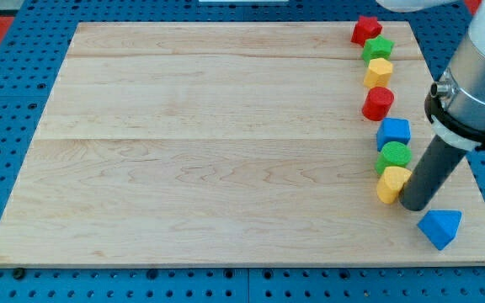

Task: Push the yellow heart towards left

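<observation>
The yellow heart [391,183] lies near the board's right edge, at the lower end of a column of blocks. My tip [414,204] stands just right of and slightly below the yellow heart, touching or nearly touching it. A green block [394,156] sits directly above the heart and a blue block [393,132] above that. A blue triangle [440,227] lies below and right of my tip.
Further up the column are a red block [378,103], a yellow hexagon-like block [378,72], a green star-like block [377,48] and a red star-like block [365,30]. The wooden board [209,143] lies on a blue pegboard.
</observation>
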`<action>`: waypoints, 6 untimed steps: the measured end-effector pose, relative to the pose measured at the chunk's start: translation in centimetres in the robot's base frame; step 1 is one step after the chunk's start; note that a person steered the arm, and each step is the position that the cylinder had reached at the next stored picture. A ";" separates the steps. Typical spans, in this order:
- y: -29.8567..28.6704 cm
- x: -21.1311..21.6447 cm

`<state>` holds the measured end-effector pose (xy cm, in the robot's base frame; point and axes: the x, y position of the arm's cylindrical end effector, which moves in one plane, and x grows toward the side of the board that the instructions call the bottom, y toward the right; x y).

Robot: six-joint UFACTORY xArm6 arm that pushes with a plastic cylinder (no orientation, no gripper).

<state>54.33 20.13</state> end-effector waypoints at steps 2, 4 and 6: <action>3.1 -2.1; -2.3 -4.0; -7.2 -1.3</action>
<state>52.98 12.96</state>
